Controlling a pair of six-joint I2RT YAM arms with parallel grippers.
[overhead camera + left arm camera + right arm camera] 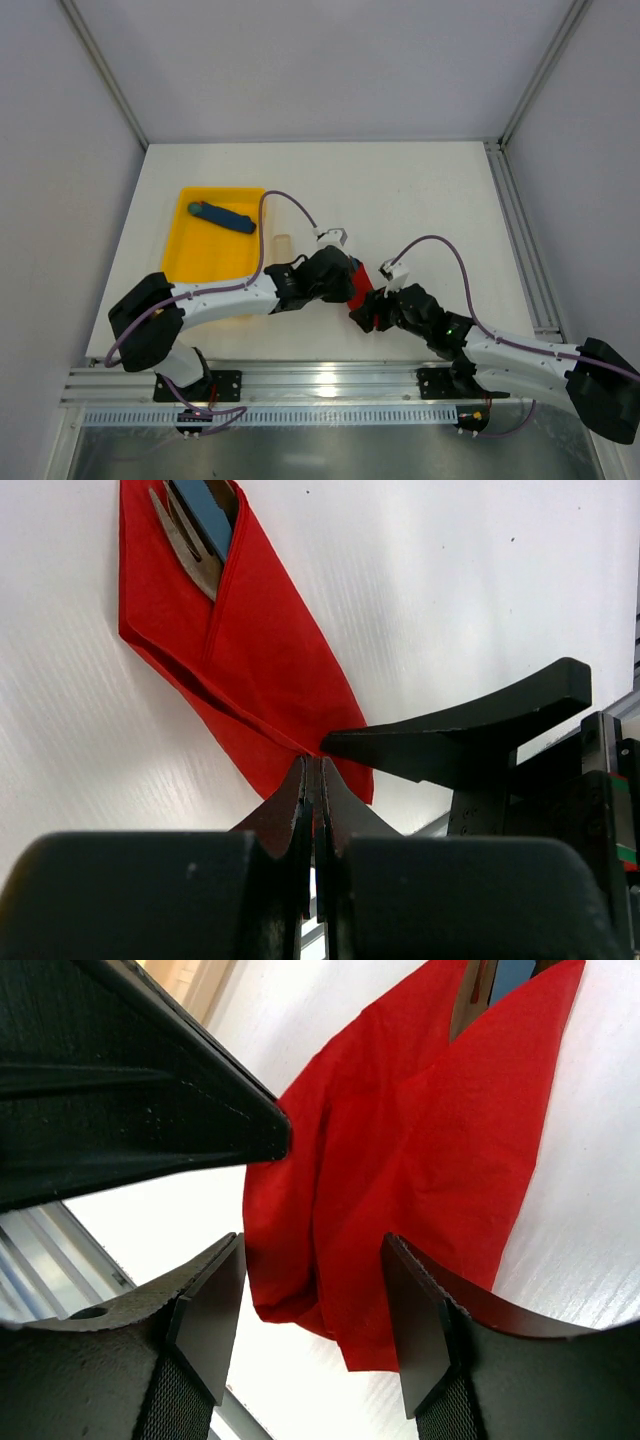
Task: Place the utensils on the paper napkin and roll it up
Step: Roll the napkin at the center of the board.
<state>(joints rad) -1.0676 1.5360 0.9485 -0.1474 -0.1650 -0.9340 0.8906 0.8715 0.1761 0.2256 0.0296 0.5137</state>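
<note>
Left wrist view: utensils [185, 540] already inside paper napkin [260, 670], folded over but loose, rolling unfinished imo. Left tool [312, 768] pinched closed at napkin corner; right tool [312, 1302] wide, straddling napkin end.

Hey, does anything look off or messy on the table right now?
Yes: the napkin is only a loose, wrinkled fold, not a tight roll, and the fork sticks out of its open end.

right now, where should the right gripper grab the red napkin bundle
The near pointed end of the paper napkin, coming in from the near side: it tapers between the open right gripper's fingers, while the utensils poke out the far end.
</note>
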